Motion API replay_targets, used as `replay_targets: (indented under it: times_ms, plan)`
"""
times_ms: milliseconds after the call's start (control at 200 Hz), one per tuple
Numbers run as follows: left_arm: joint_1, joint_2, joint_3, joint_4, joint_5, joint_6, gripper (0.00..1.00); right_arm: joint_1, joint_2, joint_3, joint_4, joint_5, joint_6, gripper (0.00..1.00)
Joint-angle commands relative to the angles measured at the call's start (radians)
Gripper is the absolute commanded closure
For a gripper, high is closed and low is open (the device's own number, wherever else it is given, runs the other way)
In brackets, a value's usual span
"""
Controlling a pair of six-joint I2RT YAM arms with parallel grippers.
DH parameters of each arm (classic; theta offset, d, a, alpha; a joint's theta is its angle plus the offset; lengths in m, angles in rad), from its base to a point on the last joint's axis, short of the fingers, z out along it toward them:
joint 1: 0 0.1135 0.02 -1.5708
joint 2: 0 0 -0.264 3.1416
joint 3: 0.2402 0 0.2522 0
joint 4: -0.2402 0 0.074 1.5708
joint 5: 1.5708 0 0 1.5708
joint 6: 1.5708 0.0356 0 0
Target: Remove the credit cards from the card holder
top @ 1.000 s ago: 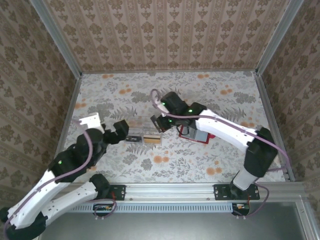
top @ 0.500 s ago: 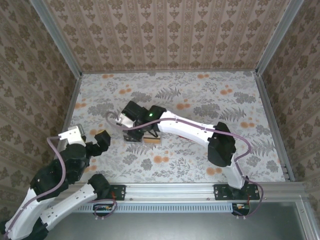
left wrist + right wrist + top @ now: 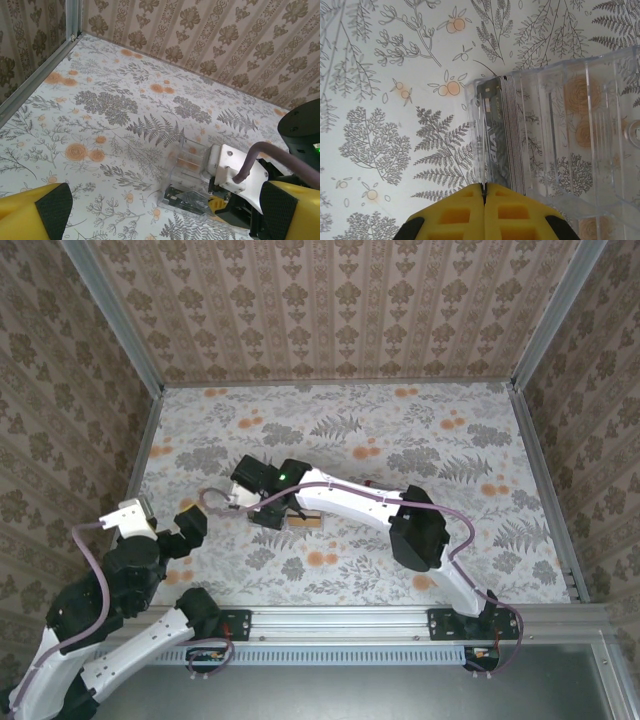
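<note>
We see card holder (image 3: 580, 120) clear glossy plastic; credit cards (image 3: 496, 130) smooth, dark grey; table (image 3: 380, 75) matt floral print; right gripper (image 3: 484, 189) matt yellow.

Dark grey credit cards (image 3: 495, 130), floral table (image 3: 380, 140)

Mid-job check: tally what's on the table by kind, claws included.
Clear card holder: 1
Stack of credit cards inside it: 1 (too tight to count singly)
Tan card-like piece: 1
Claws: 2 (left claw, right claw)
Total: 5
</note>
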Motion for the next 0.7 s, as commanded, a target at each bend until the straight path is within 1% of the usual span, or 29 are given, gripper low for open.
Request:
replay_targets:
  times_ms: [0,145,300,480,690]
  plan:
    - [0.009,-0.010,0.021,-0.042,-0.030,-0.009,0.00,-0.001,0.025,0.035,-0.036,0.045,-0.046,1.00]
    - [0.009,-0.015,0.025,-0.055,-0.038,-0.009,0.00,-0.004,0.033,0.035,-0.031,0.059,-0.050,1.00]
    - [0.009,-0.016,0.010,-0.048,-0.015,0.006,0.00,-0.009,0.028,0.033,-0.016,0.055,-0.040,1.00]
    - [0.009,-0.037,0.010,-0.054,-0.011,0.017,0.00,-0.024,0.022,0.032,-0.018,0.026,-0.035,1.00]
    - [0.010,-0.053,0.033,-0.111,-0.019,0.014,0.00,-0.024,0.026,0.027,-0.024,0.033,-0.048,1.00]
